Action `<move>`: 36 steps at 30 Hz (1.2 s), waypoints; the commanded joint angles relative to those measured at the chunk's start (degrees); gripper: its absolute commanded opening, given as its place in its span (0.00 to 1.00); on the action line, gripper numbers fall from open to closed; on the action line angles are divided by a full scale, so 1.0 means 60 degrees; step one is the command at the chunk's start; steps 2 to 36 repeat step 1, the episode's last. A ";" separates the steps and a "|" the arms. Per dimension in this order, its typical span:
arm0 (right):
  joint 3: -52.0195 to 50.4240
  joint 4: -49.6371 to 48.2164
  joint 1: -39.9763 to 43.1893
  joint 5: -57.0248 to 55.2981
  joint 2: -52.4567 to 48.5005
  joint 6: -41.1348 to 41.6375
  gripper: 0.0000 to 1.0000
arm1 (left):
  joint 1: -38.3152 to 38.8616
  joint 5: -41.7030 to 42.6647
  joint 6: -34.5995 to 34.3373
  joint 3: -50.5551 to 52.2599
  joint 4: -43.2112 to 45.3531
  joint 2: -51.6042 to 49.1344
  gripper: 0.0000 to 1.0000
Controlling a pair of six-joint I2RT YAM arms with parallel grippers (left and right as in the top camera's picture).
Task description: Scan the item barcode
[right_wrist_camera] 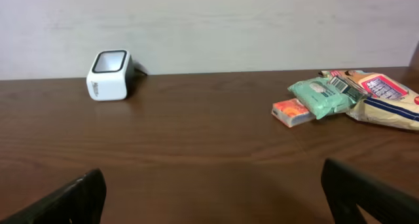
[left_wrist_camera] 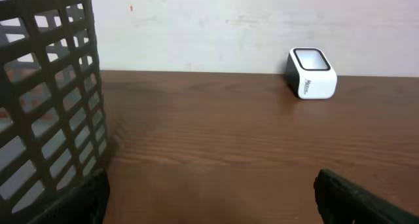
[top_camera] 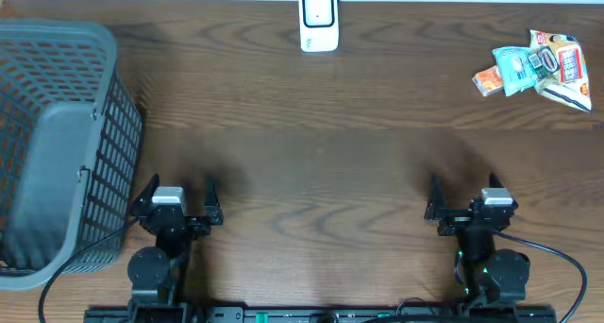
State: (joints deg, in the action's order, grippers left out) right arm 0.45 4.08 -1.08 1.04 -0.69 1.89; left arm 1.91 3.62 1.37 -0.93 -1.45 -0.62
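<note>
A white barcode scanner [top_camera: 319, 21] [left_wrist_camera: 312, 73] [right_wrist_camera: 110, 75] stands at the table's far edge, near the middle. Far right lies a pile of items: a green packet [top_camera: 517, 70] [right_wrist_camera: 324, 96], a small orange pack [top_camera: 487, 80] [right_wrist_camera: 292, 111] and a yellow-and-white bag [top_camera: 564, 68] [right_wrist_camera: 386, 99]. My left gripper [top_camera: 181, 186] [left_wrist_camera: 211, 204] rests open near the front left, nothing between its fingers. At the front right, my right gripper [top_camera: 462, 186] [right_wrist_camera: 213, 198] is open too and holds nothing. Both are far from the items and the scanner.
A large grey mesh basket [top_camera: 57, 144] [left_wrist_camera: 46, 86] stands at the left edge, close beside the left gripper. The dark wooden table [top_camera: 311, 162] ends at a pale wall behind the scanner.
</note>
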 commanded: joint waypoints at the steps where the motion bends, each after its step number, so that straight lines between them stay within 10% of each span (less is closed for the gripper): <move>1: -0.0025 0.0040 0.0040 -0.0084 0.0051 0.0069 0.99 | -0.0047 -0.0033 0.0084 0.0117 -0.0393 0.0066 0.98; 36: -0.0025 0.0040 0.0040 -0.0084 0.0051 0.0069 0.99 | -0.0047 -0.0033 0.0084 0.0117 -0.0393 0.0066 0.98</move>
